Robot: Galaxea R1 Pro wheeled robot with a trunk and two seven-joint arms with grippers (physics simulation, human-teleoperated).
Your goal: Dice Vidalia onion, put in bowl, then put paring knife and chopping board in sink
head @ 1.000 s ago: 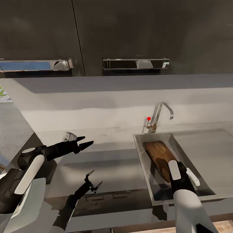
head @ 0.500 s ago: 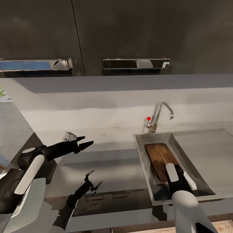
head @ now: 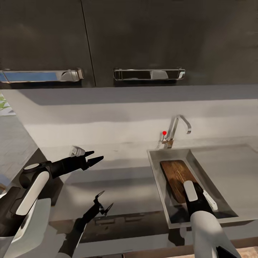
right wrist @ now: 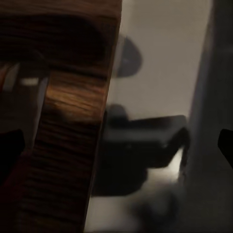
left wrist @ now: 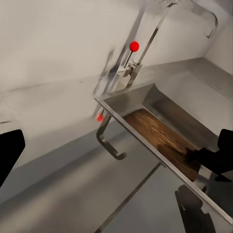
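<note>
Down in the sink [head: 156, 168], the chopping board [head: 176, 175] lies in the steel basin, its long axis running from the tap [head: 176, 128] end toward the robot, slightly skewed to the basin's walls. The right gripper [head: 195, 195] reaches down over the board's near end; the right wrist view shows the board's wood grain at one side, its edge against the grey basin floor, and the dark finger tips set wide at either edge, with the board's edge between them. Over the grey worktop [head: 122, 175], well apart from the sink, the left gripper [head: 95, 158] hangs in the air, its fingers [head: 89, 154] wide open and holding nothing, pointing toward the tap with its red dot [left wrist: 134, 46].
</note>
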